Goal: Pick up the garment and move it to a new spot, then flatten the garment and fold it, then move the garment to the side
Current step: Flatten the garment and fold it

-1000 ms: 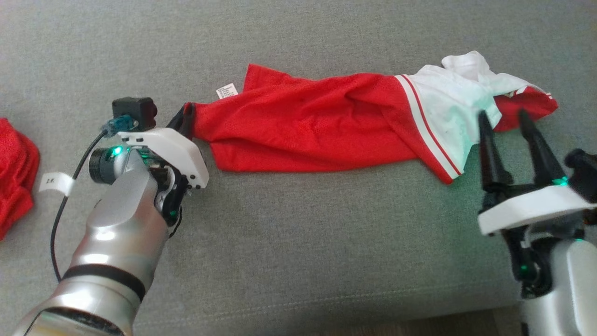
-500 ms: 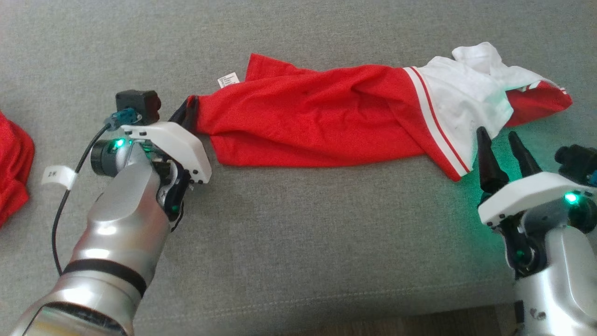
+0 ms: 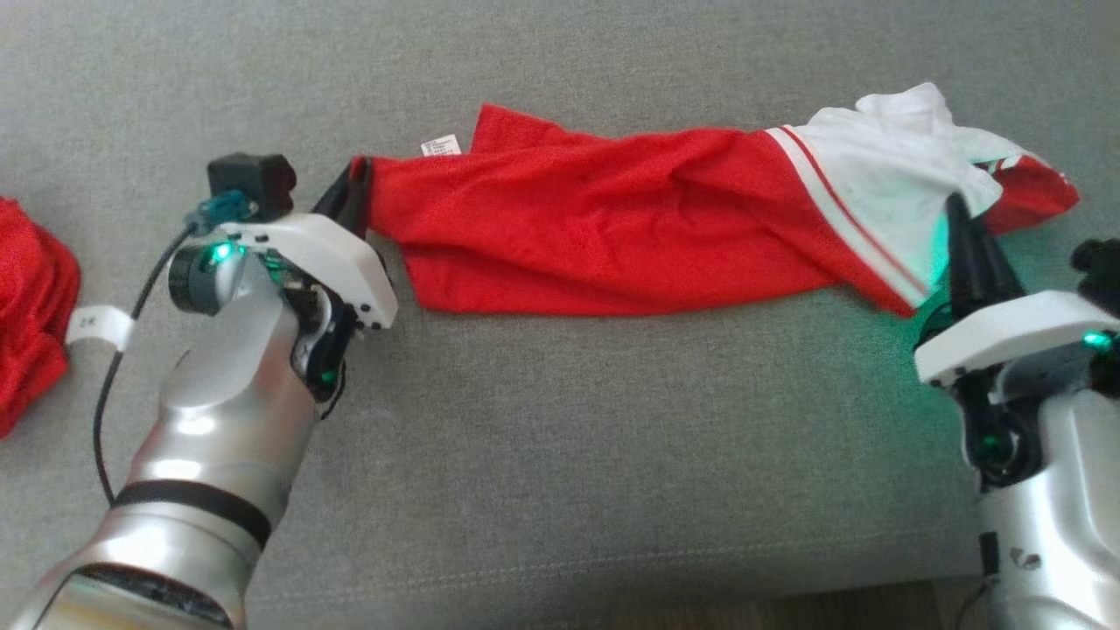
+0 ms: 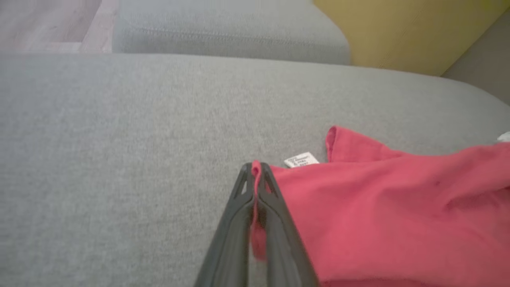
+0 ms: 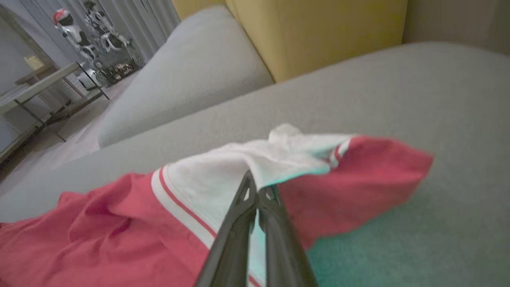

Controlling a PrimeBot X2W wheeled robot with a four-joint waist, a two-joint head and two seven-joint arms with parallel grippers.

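as seen from the head, stretched long across the grey sofa seat: the garment, long axis running left to right, red end leftward, white end rightward. pinched at the red end by the left gripper, fingers pressed together on the hem. met at the white end by the right gripper, fingers pressed together against the white cloth's lower edge. one arm at each end, neither nearer the middle. far off to the left, well apart, a second red cloth.

from the left wrist: fingers closed flat on a strip of red fabric, the rest of the garment spreading away to that view's right, care label just beside the tips.

from the right wrist: fingers shut, a white fold draped onto the tips and seemingly nipped there, though hard to tell how much cloth is caught; red body trailing off to that view's left.

judging from this: probably the flattening step, with folding not yet begun. next, most likely, pulling outward along the long axis from both ends to draw out the creases. some risk of the thin white fold slipping free.
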